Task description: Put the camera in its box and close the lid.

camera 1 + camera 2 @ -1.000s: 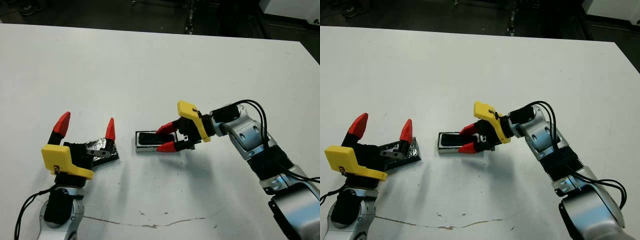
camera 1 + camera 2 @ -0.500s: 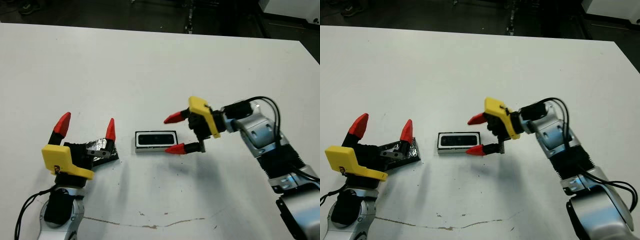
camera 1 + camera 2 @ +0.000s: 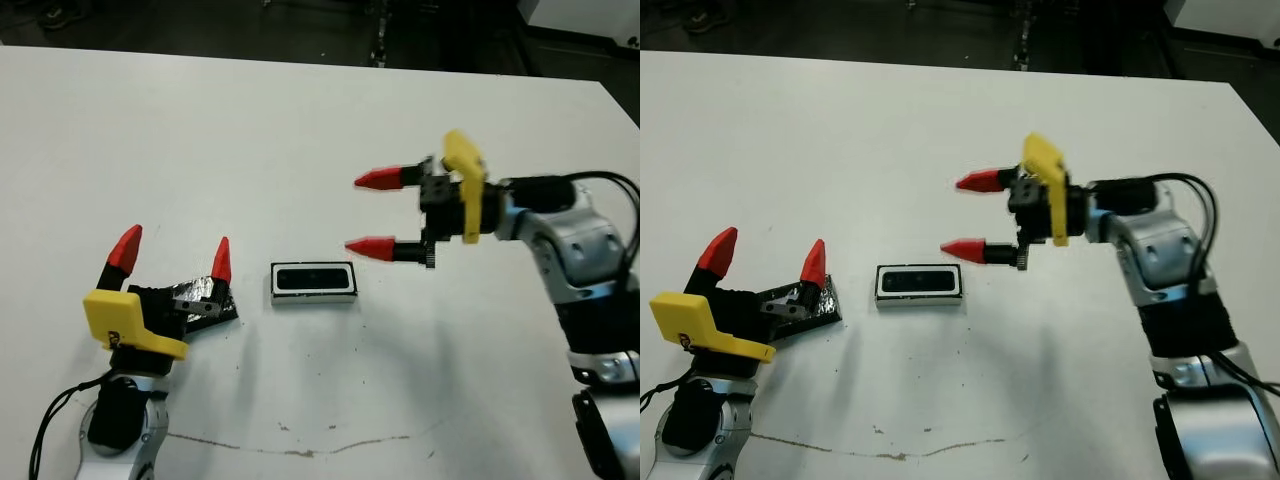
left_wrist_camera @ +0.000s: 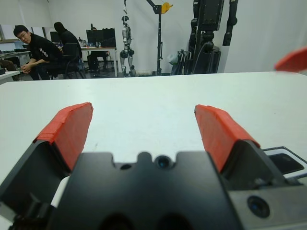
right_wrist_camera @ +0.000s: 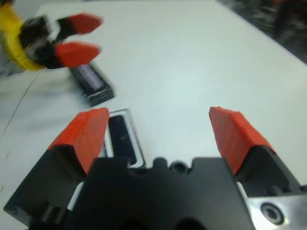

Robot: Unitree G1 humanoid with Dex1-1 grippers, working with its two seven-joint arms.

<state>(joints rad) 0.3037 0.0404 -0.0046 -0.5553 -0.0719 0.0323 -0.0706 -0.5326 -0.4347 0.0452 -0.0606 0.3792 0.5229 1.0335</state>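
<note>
White all over, the broad flat desk (image 3: 300, 130) carries a small shallow rectangular box (image 3: 313, 282) with a thick white rim and pale outer sides with thin black edges, lying flat and lengthwise across the head view. Inside the box, within the rim, sits the small flat black rounded bar of a camera (image 3: 312, 279); the box is uncovered.

The right gripper (image 3: 378, 212), with red-tipped fingers ahead of a yellow-and-black body, hangs beside the box on the side away from the lid and a little farther up the desk. It is raised clear of the box and touches nothing. Its jaws stand wide apart with nothing between them, one red tip above the other in the head view. In the right wrist view the box (image 5: 120, 140) with the camera shows between and beyond the two red fingers.

On the other side of the box lies the black glossy rectangular lid (image 3: 200, 298) with crinkly silvery reflections, flat on the desk and near the box but not touching it. The left gripper (image 3: 172, 254) sits at the lid, its black body over the lid's outer part, its jaws wide and its two red tips pointing up and away from the desk, holding nothing.

Beyond the desk's far edge in the left wrist view, people (image 4: 39, 47) sit at tables in a room.
</note>
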